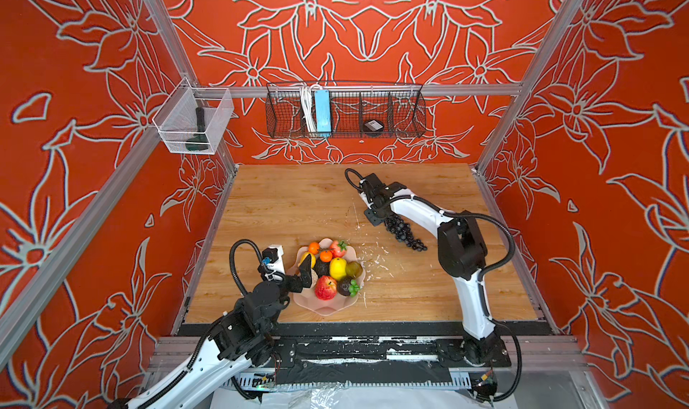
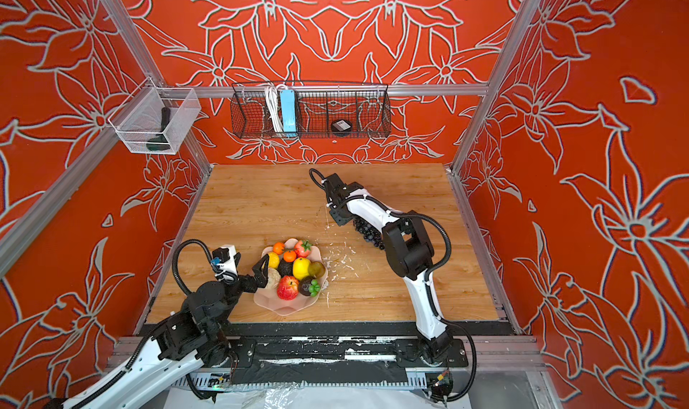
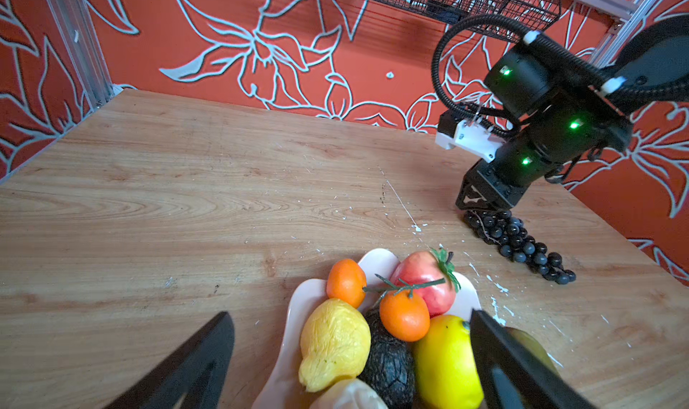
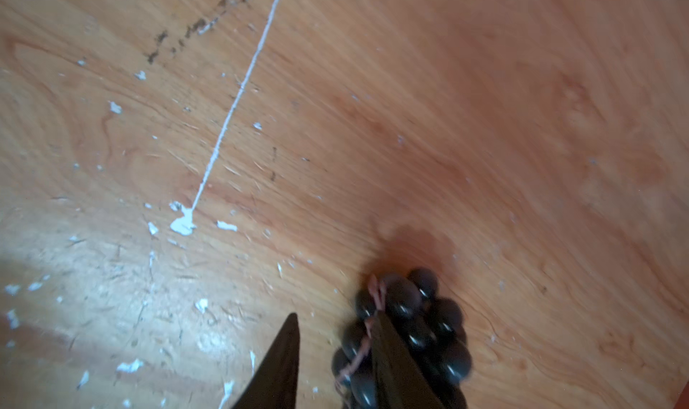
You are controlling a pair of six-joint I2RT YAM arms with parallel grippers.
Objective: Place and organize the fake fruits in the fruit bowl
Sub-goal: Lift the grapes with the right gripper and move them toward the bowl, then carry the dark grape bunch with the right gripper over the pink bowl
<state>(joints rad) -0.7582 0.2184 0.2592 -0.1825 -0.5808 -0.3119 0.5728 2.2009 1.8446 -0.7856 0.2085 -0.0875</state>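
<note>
The pale pink fruit bowl (image 1: pixel 321 309) (image 2: pixel 284 308) (image 3: pixel 376 258) sits near the table's front left. In it lie a red apple (image 1: pixel 325 287), a yellow lemon (image 1: pixel 337 268), a tomato (image 1: pixel 338 247), two oranges (image 3: pixel 404 315), an avocado (image 3: pixel 389 362) and a mangosteen (image 1: pixel 346 287). My left gripper (image 1: pixel 305 269) (image 3: pixel 348 314) hangs open over the bowl's left side, holding nothing. The dark grape bunch (image 1: pixel 404 233) (image 3: pixel 522 239) (image 4: pixel 410 314) lies on the table right of the bowl. My right gripper (image 1: pixel 382 220) (image 4: pixel 335 315) is down at its far end. One finger presses into the grapes; the other stands apart from them.
The wooden table (image 1: pixel 298 202) is flecked with white paint (image 1: pixel 376 258) between bowl and grapes. A black wire basket (image 1: pixel 345 110) hangs on the back wall and a clear mesh bin (image 1: pixel 194 121) on the left frame. A black rail (image 1: pixel 354 328) runs along the front.
</note>
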